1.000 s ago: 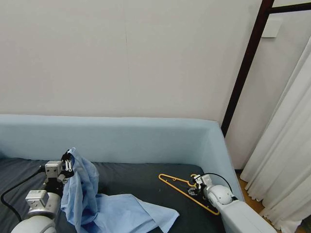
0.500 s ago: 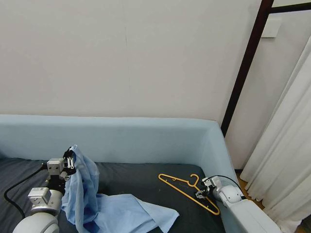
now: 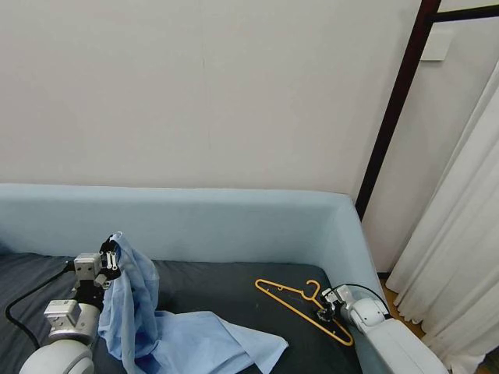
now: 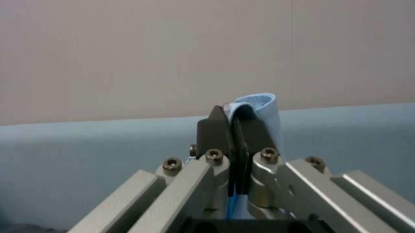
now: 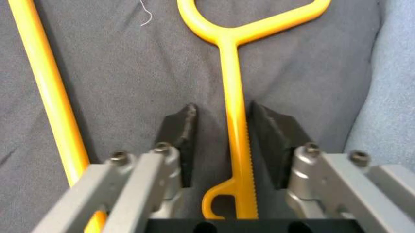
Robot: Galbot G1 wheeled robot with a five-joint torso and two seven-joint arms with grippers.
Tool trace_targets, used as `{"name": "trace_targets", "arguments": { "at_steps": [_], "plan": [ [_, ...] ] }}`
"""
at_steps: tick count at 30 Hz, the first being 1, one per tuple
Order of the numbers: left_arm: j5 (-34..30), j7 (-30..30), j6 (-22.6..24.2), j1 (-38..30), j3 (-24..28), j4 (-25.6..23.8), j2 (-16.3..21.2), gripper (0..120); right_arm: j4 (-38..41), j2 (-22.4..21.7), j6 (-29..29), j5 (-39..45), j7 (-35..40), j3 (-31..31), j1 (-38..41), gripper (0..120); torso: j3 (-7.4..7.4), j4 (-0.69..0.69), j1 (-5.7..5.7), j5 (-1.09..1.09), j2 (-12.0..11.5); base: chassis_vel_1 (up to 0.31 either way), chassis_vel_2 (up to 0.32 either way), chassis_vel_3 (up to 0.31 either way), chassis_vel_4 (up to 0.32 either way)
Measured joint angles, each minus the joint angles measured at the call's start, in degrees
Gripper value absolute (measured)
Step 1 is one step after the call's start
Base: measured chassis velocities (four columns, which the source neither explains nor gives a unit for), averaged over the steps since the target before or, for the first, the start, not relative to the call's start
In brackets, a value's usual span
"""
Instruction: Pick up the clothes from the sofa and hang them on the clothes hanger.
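Up over the left part of the sofa, the left gripper is clenched on a fold of the light blue shirt. The rest of the shirt trails onto the dark seat, its lower edge cut off. The right gripper is closing, straddling a bar of the orange hanger and partly hiding its near end.

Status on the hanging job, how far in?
Done: left gripper is shut on the light blue cloth garment, one end lifted, the rest on the pale blue sofa. In hand: right gripper closing, fingers either side of the orange plastic hanger lying flat. Left: grasp hanger, hang garment.
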Motion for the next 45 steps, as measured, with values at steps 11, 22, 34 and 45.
{"name": "trace_targets", "arguments": {
  "at_steps": [11, 22, 34, 45],
  "plan": [
    [-0.4, 0.0, 0.1, -1.0, 0.5, 0.5, 0.2, 0, 1.9, -0.9, 1.9, -1.2, 0.6, -0.4, -0.9, 5, 0.01, -0.01, 0.00, 0.00, 0.0, 0.000, 0.000, 0.000, 0.000],
    [-3.0, 0.2, -0.6, -2.4, 0.3, 0.5, 1.1, 0, 30.4, -9.5, 4.1, 13.0, 6.2, -1.3, -9.4, 5, 0.01, 0.02, 0.00, 0.00, 0.0, 0.000, 0.000, 0.000, 0.000],
    [-6.5, 0.6, -0.7, -4.1, 0.3, -1.1, 1.8, 0, 61.4, -19.8, 14.0, 10.9, 18.3, -9.2, -24.0, 5, 0.00, 0.00, -0.01, -0.01, 0.0, 0.000, 0.000, 0.000, 0.000],
    [-6.6, 0.2, -0.6, -5.3, 0.5, -1.6, 0.2, 0, 67.0, -12.0, 9.3, -1.1, 39.7, -31.1, -13.6, 5, 0.00, 0.02, 0.00, -0.02, 0.0, 0.000, 0.000, 0.000, 0.000]
  ]
}}
